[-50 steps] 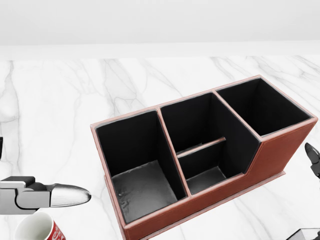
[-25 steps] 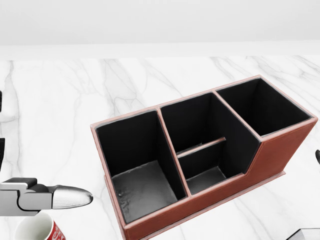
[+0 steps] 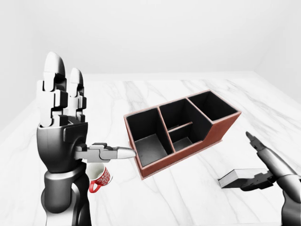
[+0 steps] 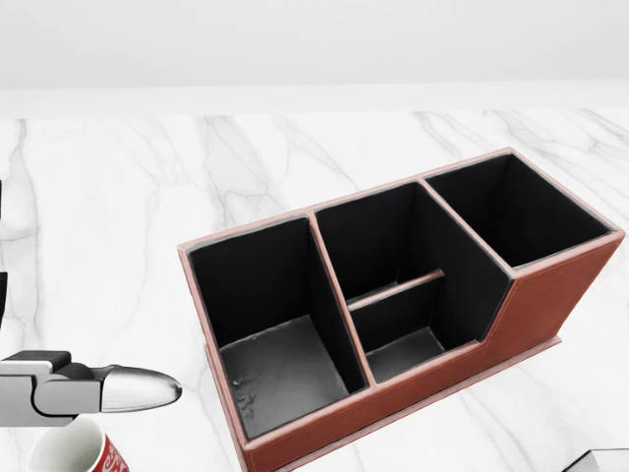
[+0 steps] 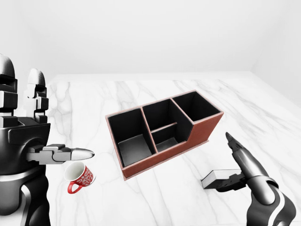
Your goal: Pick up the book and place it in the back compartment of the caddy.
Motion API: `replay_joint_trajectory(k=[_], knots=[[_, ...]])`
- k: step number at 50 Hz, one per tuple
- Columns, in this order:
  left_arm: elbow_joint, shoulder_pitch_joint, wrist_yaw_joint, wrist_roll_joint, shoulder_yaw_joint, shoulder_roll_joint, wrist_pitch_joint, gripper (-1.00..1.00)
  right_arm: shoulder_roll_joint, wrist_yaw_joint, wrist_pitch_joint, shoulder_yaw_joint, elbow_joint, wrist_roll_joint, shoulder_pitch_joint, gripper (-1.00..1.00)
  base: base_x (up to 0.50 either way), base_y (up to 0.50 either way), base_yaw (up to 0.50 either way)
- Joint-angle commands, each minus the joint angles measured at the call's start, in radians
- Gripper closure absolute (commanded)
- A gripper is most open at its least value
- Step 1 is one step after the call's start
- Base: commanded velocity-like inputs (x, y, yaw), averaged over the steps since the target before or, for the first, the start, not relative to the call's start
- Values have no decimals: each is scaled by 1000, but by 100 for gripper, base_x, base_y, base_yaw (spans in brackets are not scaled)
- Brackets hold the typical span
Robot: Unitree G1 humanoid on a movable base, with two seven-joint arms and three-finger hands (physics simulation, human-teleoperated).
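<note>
White marble table (image 5: 155,197), plain pale walls. Right hand (image 5: 237,172) low at the view's right, touching the book (image 5: 217,178), which lies flat just to its left; can't tell if the fingers actually grip. Left hand (image 3: 61,117) raised, fingers spread, holding nothing, mug (image 5: 80,176) below it. Caddy (image 5: 164,132) further up-left of the right hand, compartments bare.

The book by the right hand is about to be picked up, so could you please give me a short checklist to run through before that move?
1. Book lies flat on the table: ok.
2. Right hand at the book, one finger pointing up: grip closed round it? Cannot tell.
3. Caddy upright, all compartments empty: ok.
4. Open table between book and caddy: ok.
5. Left hand raised, fingers open, left of the caddy: ok.
6. Mug tipped over near the left hand, off the book's path: ok.
</note>
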Motion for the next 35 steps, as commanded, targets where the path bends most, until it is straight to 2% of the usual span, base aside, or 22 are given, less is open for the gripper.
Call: replay_joint_trajectory(k=[1,35], knots=[[3,-1,0,0,0,0,0,-100,-11,0,0,-15,12,2,-1,-100,0,0,0],[1,-2,-2,0,-1,2,0,-100,-44,-16,0,-31,77,-9,-12,-100,0,0,0]])
